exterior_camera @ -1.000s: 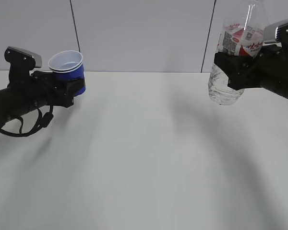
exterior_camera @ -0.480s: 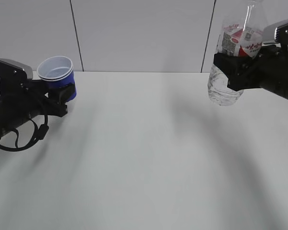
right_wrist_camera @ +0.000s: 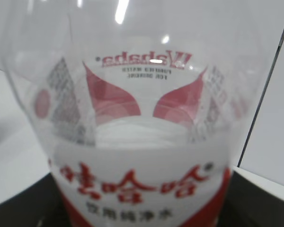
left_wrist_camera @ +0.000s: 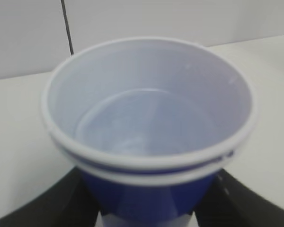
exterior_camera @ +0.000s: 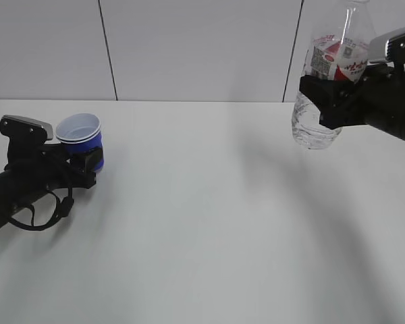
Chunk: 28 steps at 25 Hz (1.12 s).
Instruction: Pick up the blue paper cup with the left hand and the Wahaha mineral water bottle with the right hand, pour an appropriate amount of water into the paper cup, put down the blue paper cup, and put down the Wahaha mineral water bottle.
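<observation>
The blue paper cup (exterior_camera: 81, 138) sits upright in my left gripper (exterior_camera: 88, 156), low over the table at the far left. In the left wrist view the cup (left_wrist_camera: 149, 156) fills the frame, its white inside holding a shallow pool of clear water (left_wrist_camera: 142, 123), black jaws at both sides. My right gripper (exterior_camera: 327, 101) is shut on the Wahaha mineral water bottle (exterior_camera: 327, 84), held upright high at the right, water in its ribbed lower part. The bottle's red-and-white label (right_wrist_camera: 142, 184) fills the right wrist view.
The white table (exterior_camera: 209, 223) stretches between the two arms. A white panelled wall with dark seams (exterior_camera: 106, 50) stands behind. Loose black cables (exterior_camera: 44, 209) hang below the left arm.
My left gripper has lowered with the cup, moving left and down toward the table. The right gripper and bottle have stayed almost still.
</observation>
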Motion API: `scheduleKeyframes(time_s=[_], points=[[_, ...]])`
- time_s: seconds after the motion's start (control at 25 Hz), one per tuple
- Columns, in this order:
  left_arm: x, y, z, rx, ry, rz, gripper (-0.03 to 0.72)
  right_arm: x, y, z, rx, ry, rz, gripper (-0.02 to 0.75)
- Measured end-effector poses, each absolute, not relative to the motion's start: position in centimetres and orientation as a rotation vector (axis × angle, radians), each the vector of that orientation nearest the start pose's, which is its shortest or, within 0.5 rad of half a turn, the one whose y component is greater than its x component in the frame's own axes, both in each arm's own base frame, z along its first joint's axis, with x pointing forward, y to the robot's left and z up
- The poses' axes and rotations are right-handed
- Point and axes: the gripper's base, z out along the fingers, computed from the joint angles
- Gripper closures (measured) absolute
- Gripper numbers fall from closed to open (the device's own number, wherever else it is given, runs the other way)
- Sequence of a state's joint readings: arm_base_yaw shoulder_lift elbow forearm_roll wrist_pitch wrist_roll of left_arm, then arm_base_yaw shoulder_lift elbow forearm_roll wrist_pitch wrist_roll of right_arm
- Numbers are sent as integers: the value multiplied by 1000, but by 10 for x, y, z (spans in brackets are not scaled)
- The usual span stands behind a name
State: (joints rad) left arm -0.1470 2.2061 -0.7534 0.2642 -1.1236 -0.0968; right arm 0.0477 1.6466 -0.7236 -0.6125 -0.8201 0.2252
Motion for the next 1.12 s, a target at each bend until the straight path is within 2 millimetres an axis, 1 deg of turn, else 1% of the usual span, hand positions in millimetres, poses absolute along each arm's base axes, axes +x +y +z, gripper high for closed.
scheduleKeyframes(time_s=[0.32,0.6,1.12], points=[[347,-72,45,326,1851,-296,263,324,54,221,-551,1591,236,306],[346,-72,42,321,1837,-300,263,324,55,220,-559,1590,236,306],[346,-72,41,316,1835,-298,263,323,55,219,-572,1592,238,306]])
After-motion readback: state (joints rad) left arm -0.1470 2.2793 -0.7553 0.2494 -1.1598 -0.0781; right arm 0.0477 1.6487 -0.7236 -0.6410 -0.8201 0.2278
